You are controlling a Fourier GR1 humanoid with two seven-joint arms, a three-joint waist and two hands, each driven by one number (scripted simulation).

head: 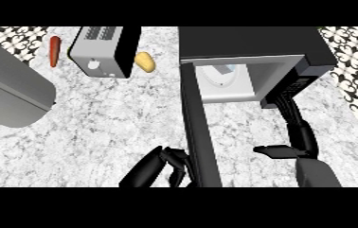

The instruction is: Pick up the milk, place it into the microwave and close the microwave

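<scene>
Marble counter [105, 113], microwave [252, 42] upper right w/ milk [224, 71] inside: left hand [164, 168], fingers curled & holding nothing, should push door [199, 127] shut; right hand [297, 139], fingers straight, must clear opening.

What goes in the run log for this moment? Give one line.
milk: inside microwave | microwave door: open | right hand: open, fingers at microwave's front edge | left hand: curled beside door, holding nothing

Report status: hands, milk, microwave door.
Right hand open, fingers at the black microwave front. Left hand curled, empty, beside the open black door. White milk carton inside, on the turntable. The right hand blocks the door.
</scene>
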